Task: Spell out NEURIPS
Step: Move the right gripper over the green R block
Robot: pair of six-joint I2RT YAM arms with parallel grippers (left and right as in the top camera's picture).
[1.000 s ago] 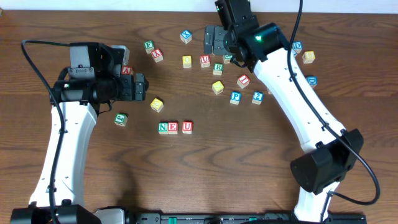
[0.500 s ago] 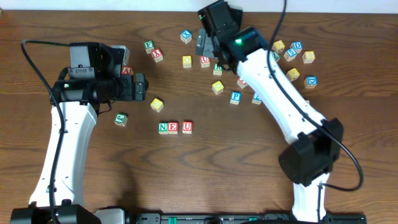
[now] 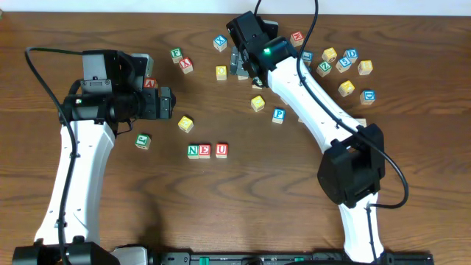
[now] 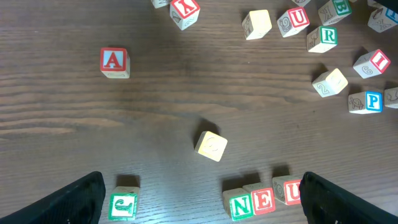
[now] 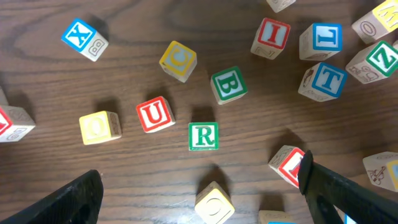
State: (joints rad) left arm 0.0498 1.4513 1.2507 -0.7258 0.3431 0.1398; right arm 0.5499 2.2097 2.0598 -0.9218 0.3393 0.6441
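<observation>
Green N cube (image 3: 193,151), red E cube (image 3: 205,151) and red U cube (image 3: 221,150) sit in a row mid bench (image 3: 250,206). Green R cube (image 5: 203,136) lies near the far edge under the wide-spread right end effector (image 5: 202,199). The left end effector (image 4: 202,198) gapes empty.

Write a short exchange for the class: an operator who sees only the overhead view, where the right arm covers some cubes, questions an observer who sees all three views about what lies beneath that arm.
Operator: The right arm blocks my view. Is the R under it?
Observer: Yes. The right wrist view shows the green R face up, touching no other cube.
Operator: Is the right pincer gripping anything?
Observer: No. In that view the right pincer stands open and empty, its fingers wide apart at the lower corners of the picture.
</observation>
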